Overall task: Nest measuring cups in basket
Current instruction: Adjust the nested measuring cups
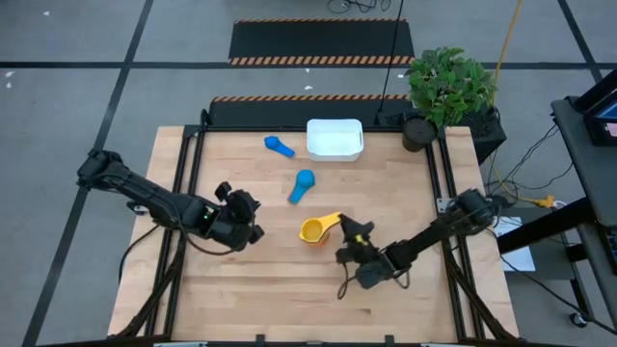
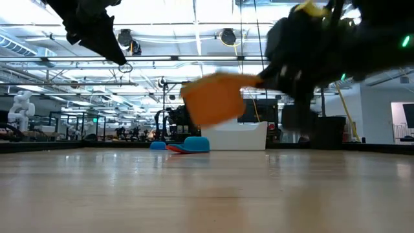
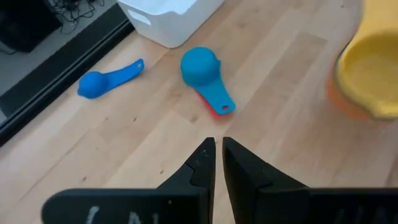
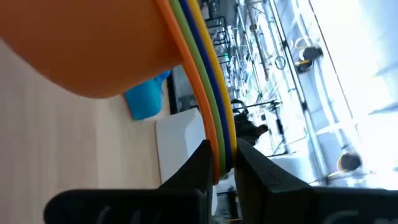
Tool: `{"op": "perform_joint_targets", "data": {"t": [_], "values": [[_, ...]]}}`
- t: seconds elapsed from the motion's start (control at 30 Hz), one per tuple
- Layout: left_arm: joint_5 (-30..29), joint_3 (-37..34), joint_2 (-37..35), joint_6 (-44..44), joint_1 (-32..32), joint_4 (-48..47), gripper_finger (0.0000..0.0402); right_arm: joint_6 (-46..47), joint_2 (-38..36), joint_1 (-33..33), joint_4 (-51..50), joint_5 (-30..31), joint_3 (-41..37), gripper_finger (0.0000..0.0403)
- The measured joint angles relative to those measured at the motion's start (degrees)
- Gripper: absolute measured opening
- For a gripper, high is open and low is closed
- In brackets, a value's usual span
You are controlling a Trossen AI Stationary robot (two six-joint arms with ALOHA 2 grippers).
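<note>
Pinching stacked flat plastic handles [image 4: 214, 118], right tool [image 4: 221, 163], round cups [image 1: 317, 229]

You are seeing the nested stack of cups [image 2: 213, 98] only as an orange blur in the low view, and the right gripper [image 2: 304, 61] beside it is blurring into a dark mass. In the right wrist view the stack [image 4: 99, 43] is running off the picture's edges, but you can count the coloured layers. The red cup [image 3: 211, 107] is lying mostly hidden under the light blue cup [image 3: 202, 67]. The basket [image 3: 168, 18] is being cut off in the left wrist view.
</note>
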Motion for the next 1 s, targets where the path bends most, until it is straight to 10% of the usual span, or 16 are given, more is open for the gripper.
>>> {"op": "perform_joint_targets", "data": {"t": [1.0], "values": [[3.13,0.00,0.04,12.51,-1.92,17.73,0.0035,-2.34,9.01,-2.83,-4.04,-4.75,6.60,0.0100]]}}
